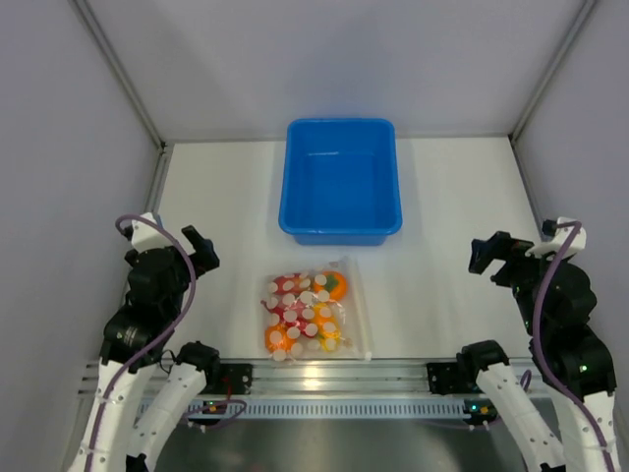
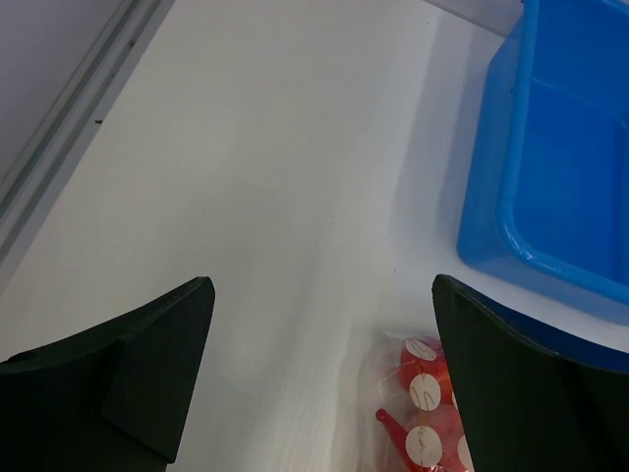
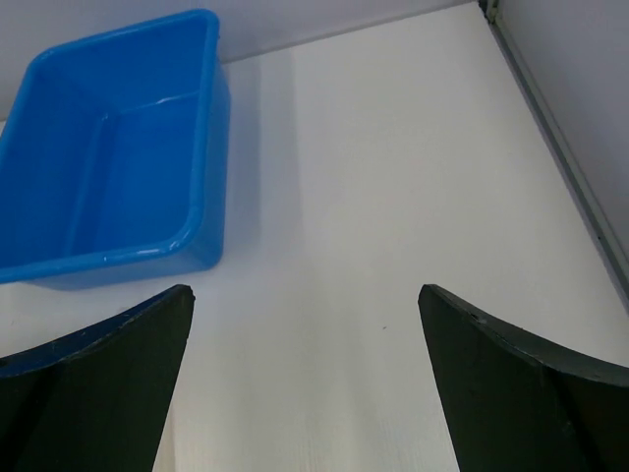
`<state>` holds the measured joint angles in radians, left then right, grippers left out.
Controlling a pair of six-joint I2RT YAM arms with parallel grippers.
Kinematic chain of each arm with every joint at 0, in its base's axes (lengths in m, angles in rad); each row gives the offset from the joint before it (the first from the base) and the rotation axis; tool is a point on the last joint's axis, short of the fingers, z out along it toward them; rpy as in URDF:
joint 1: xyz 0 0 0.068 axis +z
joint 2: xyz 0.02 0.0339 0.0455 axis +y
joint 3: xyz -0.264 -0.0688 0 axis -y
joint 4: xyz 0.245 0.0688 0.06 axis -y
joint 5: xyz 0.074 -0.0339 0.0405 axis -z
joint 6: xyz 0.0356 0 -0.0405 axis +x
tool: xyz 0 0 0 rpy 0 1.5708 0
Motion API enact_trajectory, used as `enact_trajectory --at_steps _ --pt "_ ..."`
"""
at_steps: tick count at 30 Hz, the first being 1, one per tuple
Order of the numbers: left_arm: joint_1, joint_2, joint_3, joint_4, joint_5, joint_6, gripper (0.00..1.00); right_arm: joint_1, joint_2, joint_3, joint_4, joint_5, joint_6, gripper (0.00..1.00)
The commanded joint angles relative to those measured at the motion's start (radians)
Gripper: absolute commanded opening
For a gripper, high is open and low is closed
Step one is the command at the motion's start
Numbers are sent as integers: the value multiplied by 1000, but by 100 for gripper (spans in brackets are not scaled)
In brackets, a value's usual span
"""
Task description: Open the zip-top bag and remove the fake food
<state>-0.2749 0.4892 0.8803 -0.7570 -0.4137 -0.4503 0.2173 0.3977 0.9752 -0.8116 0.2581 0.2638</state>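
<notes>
The bag [image 1: 316, 315] lies flat on the white table [image 1: 452, 197], near its front edge and about midway between the two arms. The food [image 1: 332, 285] is all inside it: orange, red and yellow pieces show through the clear, white-dotted plastic. Whether the bag's top is sealed cannot be told from these views. Just behind the bag, apart from it, stands the blue tub [image 1: 339, 234], with nothing visible in it.

The left tool [image 1: 201, 251] hangs above the table to the left of the bag, well apart from it. Its fingers are spread wide and grip nothing. In its wrist view only bare table lies between the fingers, and a corner of the bag with red food shows by the right finger [image 2: 521, 393].

The right tool [image 1: 486, 254] hangs above the table to the right of the bag, also well apart from it. It too is spread wide and holds nothing, with bare table between its fingers and the tub off to the left.
</notes>
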Motion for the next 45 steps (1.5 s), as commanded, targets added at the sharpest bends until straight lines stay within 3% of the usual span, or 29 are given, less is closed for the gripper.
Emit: enact_trajectory --at_steps 1,12,16,19,24,33,38,45 --pt "-3 32 -1 24 -5 1 99 -15 -60 -29 71 81 46 99" --pt "-3 115 31 24 71 27 98 -13 -80 -96 95 -26 71 99" --pt "-3 208 66 24 218 28 99 -15 -63 -130 127 -210 83 99" --pt "-3 283 110 21 311 41 99 -15 -62 -156 130 -233 97 99" --pt "-35 448 195 -33 307 19 99 -15 -53 -199 124 -284 97 99" --pt "-581 828 423 -226 -279 -181 98 -15 -34 -207 92 -328 115 99" --pt "-806 1038 555 -300 -365 -270 99 -13 -42 -187 65 -318 109 99" --pt "-1003 1327 704 -320 -347 -320 99 -15 -91 -138 19 -226 77 99"
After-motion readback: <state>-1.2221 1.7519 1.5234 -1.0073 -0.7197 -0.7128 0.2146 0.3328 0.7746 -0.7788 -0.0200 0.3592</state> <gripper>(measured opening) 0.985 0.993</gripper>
